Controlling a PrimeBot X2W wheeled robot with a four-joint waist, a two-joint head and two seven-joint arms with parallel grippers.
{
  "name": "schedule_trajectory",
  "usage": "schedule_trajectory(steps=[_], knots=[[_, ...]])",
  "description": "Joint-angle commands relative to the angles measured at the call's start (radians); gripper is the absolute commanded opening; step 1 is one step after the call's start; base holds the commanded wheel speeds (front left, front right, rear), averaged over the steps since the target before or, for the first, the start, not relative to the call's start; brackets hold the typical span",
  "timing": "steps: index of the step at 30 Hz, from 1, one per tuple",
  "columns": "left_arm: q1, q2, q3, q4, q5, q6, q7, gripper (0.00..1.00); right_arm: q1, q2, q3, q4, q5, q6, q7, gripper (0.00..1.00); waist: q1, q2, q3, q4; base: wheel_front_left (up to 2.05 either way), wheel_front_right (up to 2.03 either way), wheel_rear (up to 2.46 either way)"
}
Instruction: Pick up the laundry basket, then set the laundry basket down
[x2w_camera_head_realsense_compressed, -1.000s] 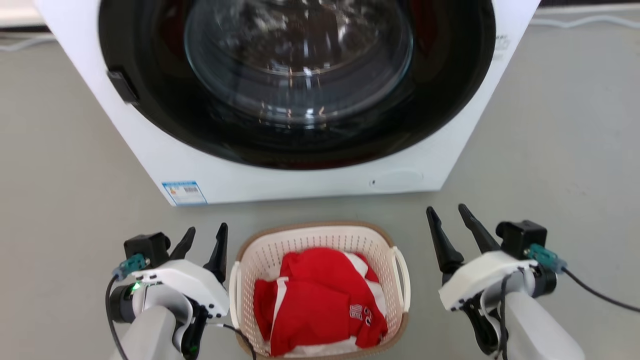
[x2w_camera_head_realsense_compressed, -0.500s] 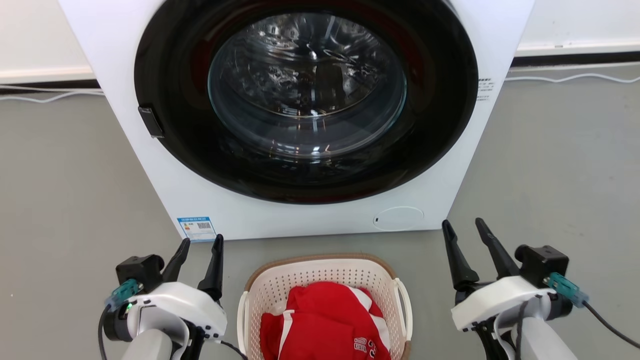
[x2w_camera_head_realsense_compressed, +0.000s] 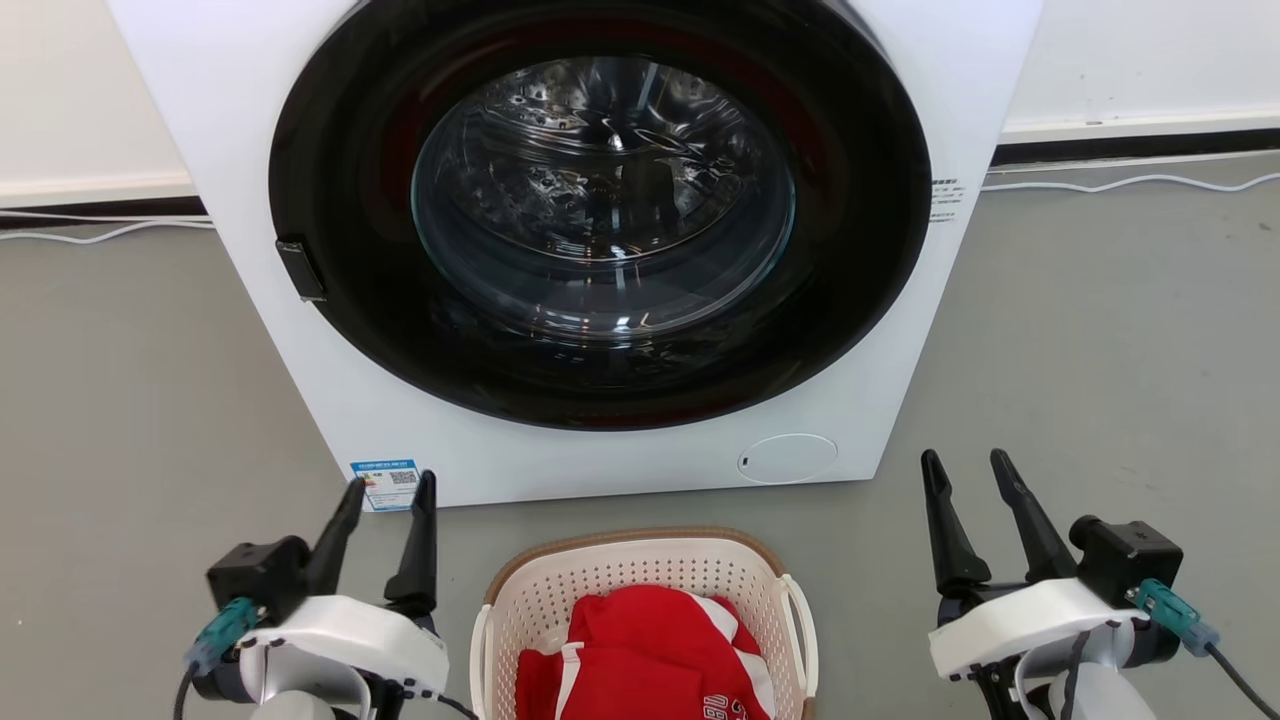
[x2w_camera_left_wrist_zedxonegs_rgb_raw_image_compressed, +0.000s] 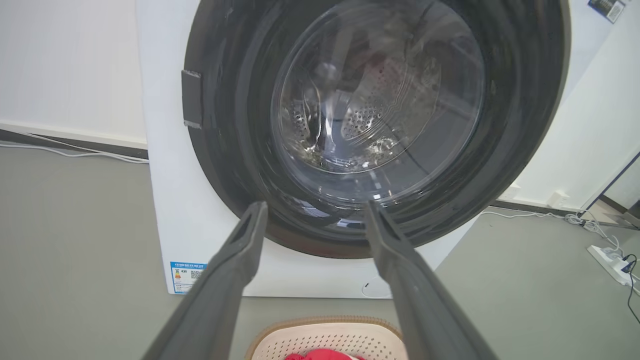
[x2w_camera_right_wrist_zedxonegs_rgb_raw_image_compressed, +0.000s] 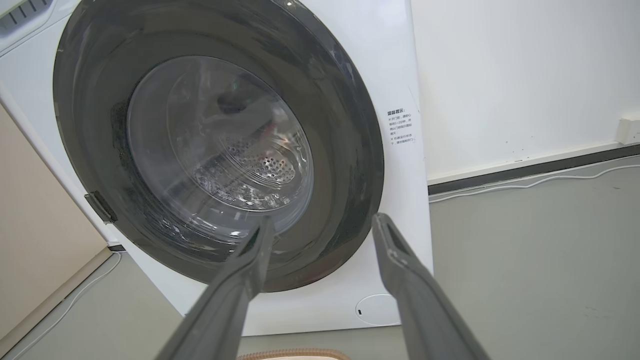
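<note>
The laundry basket (x2w_camera_head_realsense_compressed: 560, 585), cream-white and perforated with a brown rim, stands on the grey floor at the bottom middle of the head view, holding red and white clothing (x2w_camera_head_realsense_compressed: 650, 655). Its far rim (x2w_camera_left_wrist_zedxonegs_rgb_raw_image_compressed: 320, 322) shows low in the left wrist view, and a sliver of the laundry basket (x2w_camera_right_wrist_zedxonegs_rgb_raw_image_compressed: 295, 354) shows at the bottom of the right wrist view. My left gripper (x2w_camera_head_realsense_compressed: 388, 488) is open to the basket's left, apart from its handle. On the basket's right my right gripper (x2w_camera_head_realsense_compressed: 968, 462) is open too, with nothing between its fingers.
A white washing machine (x2w_camera_head_realsense_compressed: 900, 300) with a round dark glass door (x2w_camera_head_realsense_compressed: 600, 210) stands just behind the basket. White cables (x2w_camera_head_realsense_compressed: 1120, 183) run along the wall base. A power strip (x2w_camera_left_wrist_zedxonegs_rgb_raw_image_compressed: 612, 257) lies on the floor to the right. Bare grey floor lies at both sides.
The head camera has tilted up, so the basket sits lower in the view and more of the washing machine shows. Both grippers stay open beside the basket.
</note>
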Motion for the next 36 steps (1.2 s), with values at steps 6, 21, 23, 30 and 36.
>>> schedule_trajectory(steps=[6,21,23,30,36], knots=[[0.025,0.001,0.034,-0.121,-0.005,-0.006,-0.006,1.0,-0.011,0.002,0.005,-0.05,-0.024,0.006,-0.006,1.0,0.0001,-0.0001,-0.006,-0.002,0.0,0.0,0.0],[0.063,-0.004,0.032,-0.178,0.004,-0.006,-0.006,1.0,-0.009,0.004,-0.014,-0.069,-0.03,0.006,-0.006,1.0,0.0001,-0.0001,0.001,0.003,0.0,0.0,0.0],[0.061,-0.004,0.033,-0.179,0.004,-0.006,-0.006,1.0,-0.01,0.004,-0.012,-0.069,-0.028,0.006,-0.006,1.0,0.0001,-0.0001,0.002,0.003,0.0,0.0,0.0],[0.061,-0.003,0.034,-0.176,0.006,-0.006,-0.006,1.0,-0.012,0.004,-0.01,-0.064,-0.026,0.006,-0.006,1.0,0.0001,-0.0001,0.004,-0.001,0.0,0.0,0.0],[0.06,-0.002,0.037,-0.176,0.009,-0.006,-0.006,1.0,-0.014,0.004,-0.004,-0.063,-0.027,0.006,-0.006,1.0,0.0001,-0.0001,0.005,-0.004,0.0,0.0,0.0]])
